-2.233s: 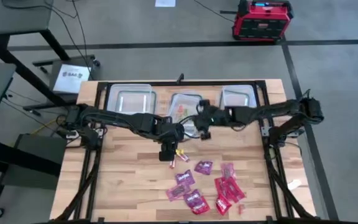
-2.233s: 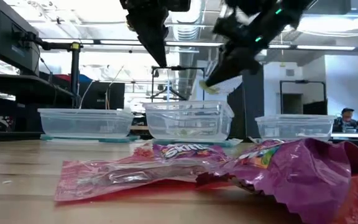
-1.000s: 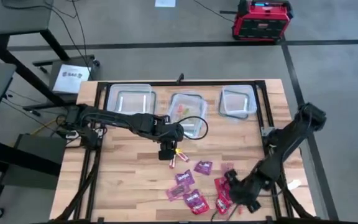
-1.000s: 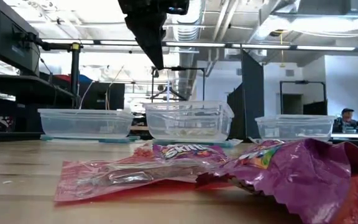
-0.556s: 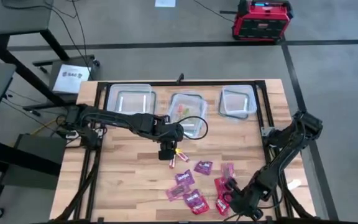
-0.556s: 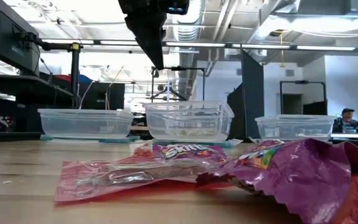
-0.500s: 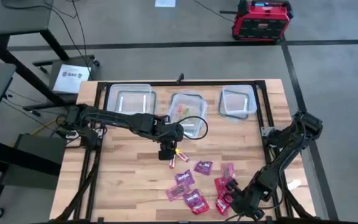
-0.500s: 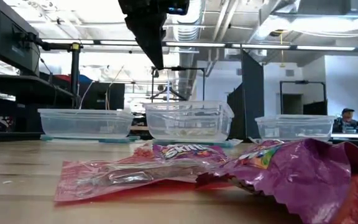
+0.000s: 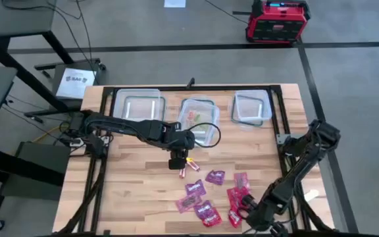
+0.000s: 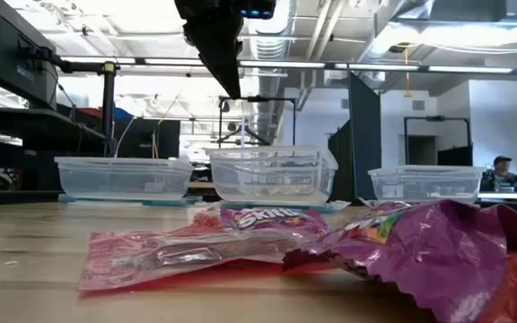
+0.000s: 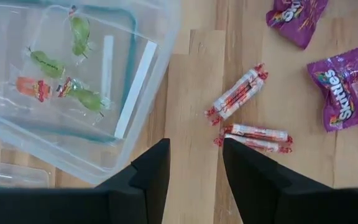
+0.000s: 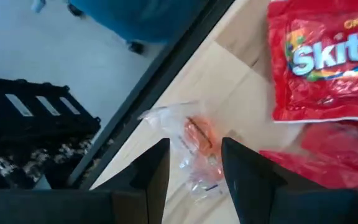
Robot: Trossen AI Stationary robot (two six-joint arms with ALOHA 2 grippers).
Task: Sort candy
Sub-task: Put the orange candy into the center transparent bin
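Wooden slatted table (image 9: 137, 184), pale butcher-block grain.

Three clear rectangular plastic containers with bluish rims along the far edge; the middle container (image 11: 73, 93) holds green and orange sweets in clear twists.

Candy: glossy flat packets, red and purple, clustered near the table's front right (image 9: 209, 197); red Skittles packet (image 12: 328, 62), purple Skittles packet (image 11: 340, 87), four striped paper-wrapped candy rolls (image 11: 244, 112).

Left gripper (image 11: 194, 165): above the table's middle, fingers parted, holding nothing; the candy rolls lie just ahead of it.

Right gripper (image 12: 194, 165): at the front right edge, fingers parted, empty, astride a crinkled clear-wrapped orange sweet (image 12: 197, 146) beside the red packet.
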